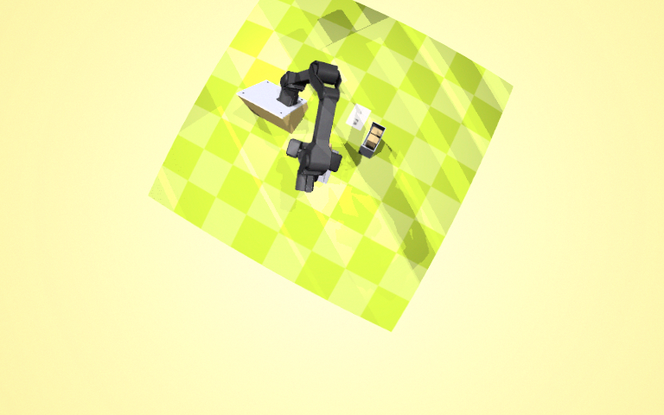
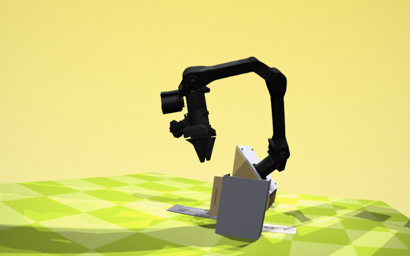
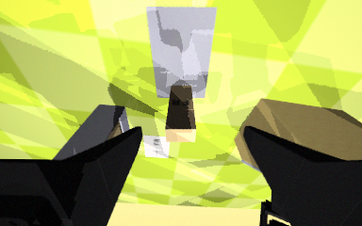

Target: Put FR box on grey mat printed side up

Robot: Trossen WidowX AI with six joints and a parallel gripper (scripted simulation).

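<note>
My gripper (image 2: pixel 205 159) (image 3: pixel 192 131) is open and empty, hanging well above the floor. A tan box (image 3: pixel 180 120) (image 2: pixel 217 195) stands upright below it, at the near end of the grey mat (image 3: pixel 181 42) (image 2: pixel 182 209). I cannot read the marks on its dark face. The dark grey bin (image 1: pixel 366 149) (image 2: pixel 242 206) (image 3: pixel 91 134) stands to one side and holds two tan boxes (image 1: pixel 373 137). In the top view the arm hides the lone box and most of the mat (image 1: pixel 323 177).
A white sheet of paper (image 1: pixel 358 116) (image 2: pixel 279 229) (image 3: pixel 156 147) lies flat next to the bin. The arm's base stands on a white-topped tan block (image 1: pixel 266 95) (image 2: pixel 242 164) (image 3: pixel 306 129). The floor is a green checkered square.
</note>
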